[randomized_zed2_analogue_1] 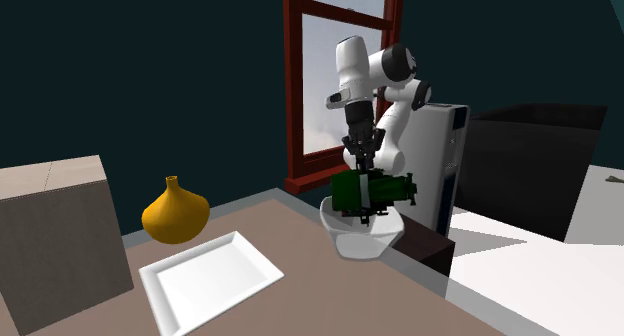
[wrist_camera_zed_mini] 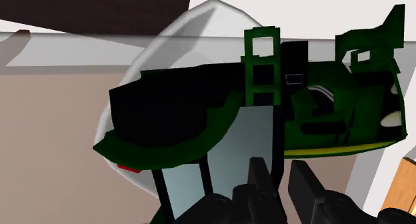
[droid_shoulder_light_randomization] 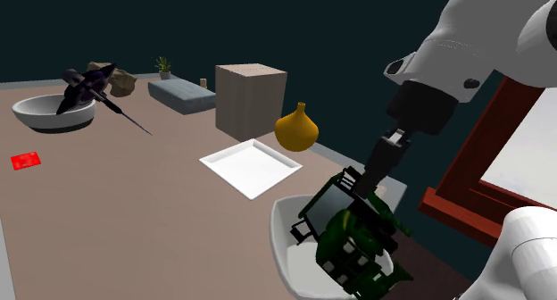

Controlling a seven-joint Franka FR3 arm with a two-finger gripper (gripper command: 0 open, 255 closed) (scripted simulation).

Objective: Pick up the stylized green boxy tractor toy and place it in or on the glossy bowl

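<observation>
Green boxy tractor toy (droid_shoulder_light_randomization: 353, 245) (randomized_zed2_analogue_1: 385, 191) (wrist_camera_zed_mini: 260, 96), dark green with black slab panels, a pale flat window pane and a ladder-like frame, hangs tipped on its side in the mouth of the smooth white round bowl (droid_shoulder_light_randomization: 284, 240) (randomized_zed2_analogue_1: 362, 244) (wrist_camera_zed_mini: 180, 43). You cannot tell whether it touches the bowl's wall. Your all-black two-finger gripper (droid_shoulder_light_randomization: 359, 184) (randomized_zed2_analogue_1: 363, 169) (wrist_camera_zed_mini: 283, 183) comes down onto it from above. The jaws are drawn nearly together and pinch a thin black upright part of the tractor toy.

Count two white bowls. The second white round bowl (droid_shoulder_light_randomization: 49, 115) stands far off at the shoulder view's left, with one dark purple spiky object (droid_shoulder_light_randomization: 85, 88) lying across it. There is one flat white square tray (droid_shoulder_light_randomization: 250, 167) (randomized_zed2_analogue_1: 205, 279), one smooth ochre onion-shaped vase (droid_shoulder_light_randomization: 297, 129) (randomized_zed2_analogue_1: 173, 212), one plain tan box (droid_shoulder_light_randomization: 250, 100), one flat red card (droid_shoulder_light_randomization: 27, 161) and one grey-blue slab (droid_shoulder_light_randomization: 181, 95).

The bowl under the gripper sits at the corner of the matte brown tabletop (droid_shoulder_light_randomization: 134, 227), just beside the table's edge and near the white box stand (randomized_zed2_analogue_1: 445, 164). The red-brown window frame (droid_shoulder_light_randomization: 473, 173) (randomized_zed2_analogue_1: 300, 84) stands close behind the arm. The tray lies near the bowl and apart from it. Bare tabletop opens between the tray and the red card.
</observation>
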